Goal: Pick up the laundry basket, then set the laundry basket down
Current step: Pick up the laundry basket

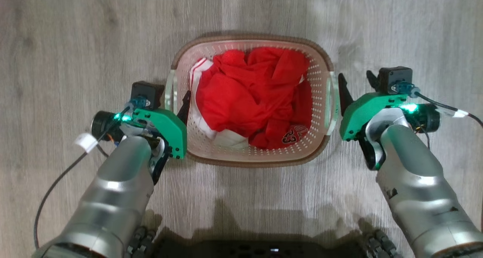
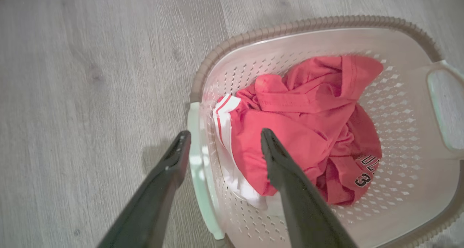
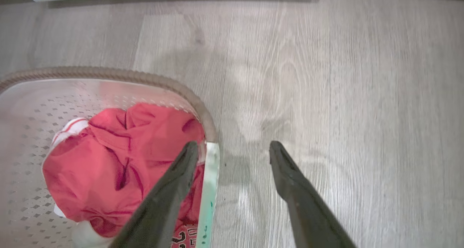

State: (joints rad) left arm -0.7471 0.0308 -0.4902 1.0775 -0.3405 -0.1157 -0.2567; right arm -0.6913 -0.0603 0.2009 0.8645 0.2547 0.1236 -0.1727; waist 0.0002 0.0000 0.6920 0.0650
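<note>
Head view straight down, wrist views close, oblique, all sharing the laundry basket (image 1: 241,153)

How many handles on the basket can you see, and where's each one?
2. The left handle is on the laundry basket's left side, in line between the open left tool's fingers. The right handle is on its right side, by the open right tool. None seems hidden.

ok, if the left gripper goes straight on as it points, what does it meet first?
Probably the side handle of the laundry basket: the left gripper stands open astride it, one finger outside, one inside above the red clothes. Depth is unclear; the inner finger might touch cloth first.
</note>
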